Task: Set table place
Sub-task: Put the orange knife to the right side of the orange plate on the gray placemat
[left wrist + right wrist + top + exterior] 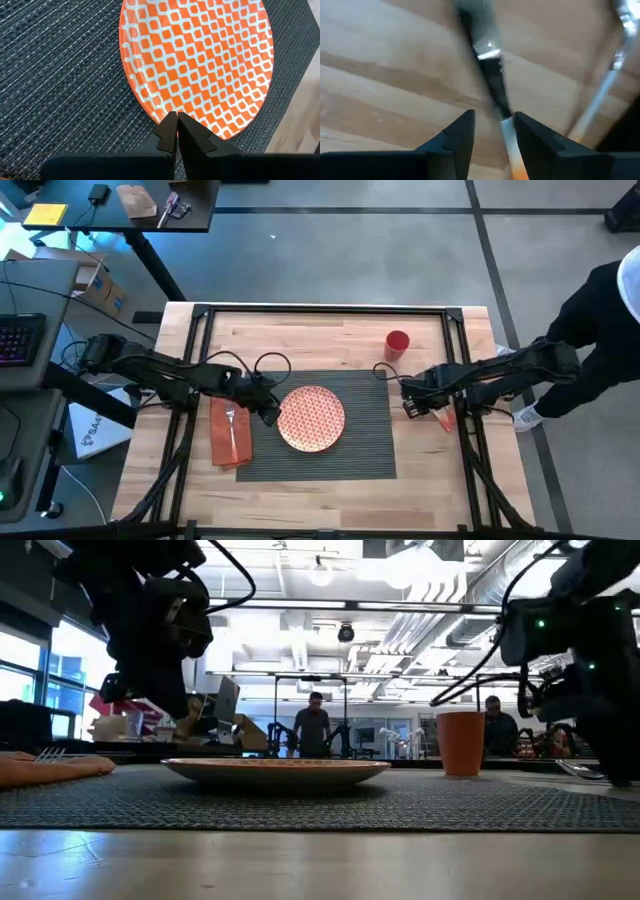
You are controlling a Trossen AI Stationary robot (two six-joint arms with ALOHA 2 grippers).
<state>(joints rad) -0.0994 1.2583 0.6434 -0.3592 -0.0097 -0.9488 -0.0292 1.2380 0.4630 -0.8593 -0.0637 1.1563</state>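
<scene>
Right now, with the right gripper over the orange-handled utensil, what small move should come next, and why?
Probably lower and close the right gripper on the orange-handled utensil. Its fingers are open and straddle the utensil, which lies on the bare table beside the placemat, not yet gripped. The left gripper is shut at the plate's edge.

**Closed fingers at the plate's rim**

The left gripper (177, 120) has its two dark fingers pressed together, tips at the edge of the red-and-white patterned plate (200, 60), which lies on the dark ribbed placemat (60, 85).
</scene>
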